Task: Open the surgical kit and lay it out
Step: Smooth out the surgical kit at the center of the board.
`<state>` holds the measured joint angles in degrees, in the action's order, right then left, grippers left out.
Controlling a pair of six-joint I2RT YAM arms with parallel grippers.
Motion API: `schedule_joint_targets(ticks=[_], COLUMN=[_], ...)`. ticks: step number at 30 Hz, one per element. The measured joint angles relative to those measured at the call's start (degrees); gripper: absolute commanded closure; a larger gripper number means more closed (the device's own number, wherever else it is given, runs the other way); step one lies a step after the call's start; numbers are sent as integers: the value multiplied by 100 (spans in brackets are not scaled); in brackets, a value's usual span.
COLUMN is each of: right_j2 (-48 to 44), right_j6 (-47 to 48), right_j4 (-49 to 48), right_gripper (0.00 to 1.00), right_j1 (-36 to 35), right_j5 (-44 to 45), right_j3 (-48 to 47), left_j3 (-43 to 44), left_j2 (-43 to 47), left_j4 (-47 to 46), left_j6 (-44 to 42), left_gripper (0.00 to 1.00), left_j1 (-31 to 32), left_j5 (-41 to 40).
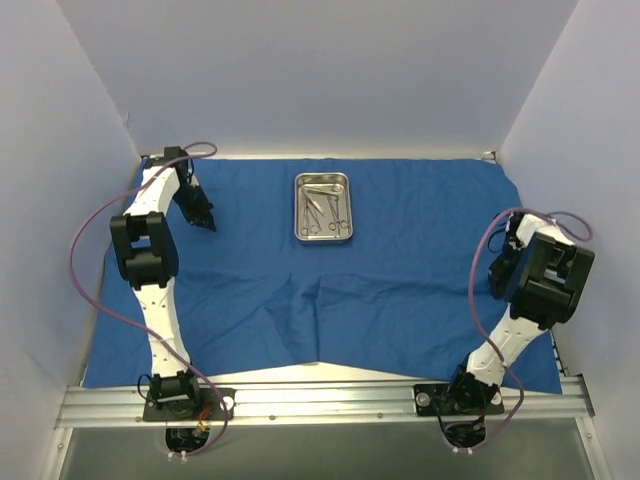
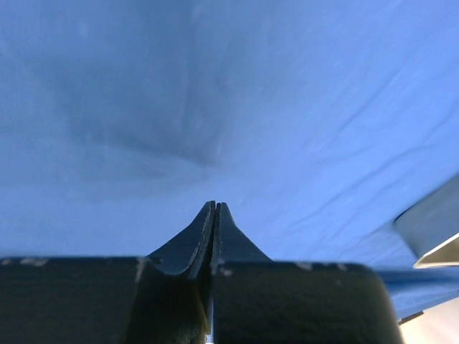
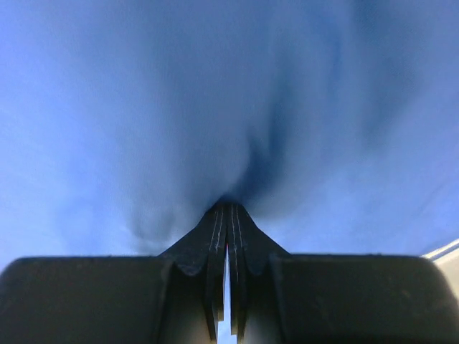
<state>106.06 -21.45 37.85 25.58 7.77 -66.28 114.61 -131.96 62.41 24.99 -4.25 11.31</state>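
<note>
the tray [image 1: 298, 208] sits on the spread cloth [image 1: 380, 290] with its long axis running straight away from the arm bases. most of the instruments [image 1: 322, 208] lie inside it roughly along that same axis, but one lies across the far end. your left gripper [image 1: 205, 222] hangs to the left of the tray, beside its near half, with its fingers [image 2: 204, 236] pressed together on nothing. your right gripper [image 1: 497, 275] is well off to the tray's right and closer to the bases. its fingers [image 3: 215, 229] are together, and the cloth puckers at their tips, so it looks pinched on the cloth. the left arm is nearer the tray, so reach rightward from there, across its short width.
</note>
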Motion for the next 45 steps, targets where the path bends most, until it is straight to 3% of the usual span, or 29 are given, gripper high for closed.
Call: schedule_joint_targets(ticks=[6, 10, 16, 21, 26, 31, 35, 40, 45], right_j2=[101, 162, 1036, 1818, 2570, 3377, 3442, 3075, 3521], right_j6=[9, -87, -162, -197, -55, 122, 177, 92, -11], right_j4=[-286, -918, -1694, -2063, -1681, -1405, -1316, -1554, -892], right_gripper=[100, 100, 100, 100, 100, 100, 100, 100, 100], right_j1=[-461, -927, -1134, -1051, -1043, -1187, -1248, -1246, -1246], right_j5=[-162, -892, -1753, -1971, -2140, -2146, -2009, -1858, -1849], right_j3=[-1209, -1943, -2079, -2461, -3654, -5053, -5184, -4540, -5416], left_j3=[704, 1064, 1233, 1508, 2380, 2485, 2057, 1346, 2437], left_j2=[-238, -442, -909, -1237, -1779, -1921, -1777, -1399, -2022], left_j4=[20, 68, 286, 511, 1032, 1049, 811, 376, 824], left_j6=[11, 142, 345, 516, 638, 835, 872, 824, 743], left_gripper=[93, 93, 93, 92, 92, 92, 92, 92, 89], left_j1=[0, 0, 0, -61, -173, -348, -450, -481, -487], left_j5=[20, -28, -203, -68, 326, 852, 1185, 1252, 1456])
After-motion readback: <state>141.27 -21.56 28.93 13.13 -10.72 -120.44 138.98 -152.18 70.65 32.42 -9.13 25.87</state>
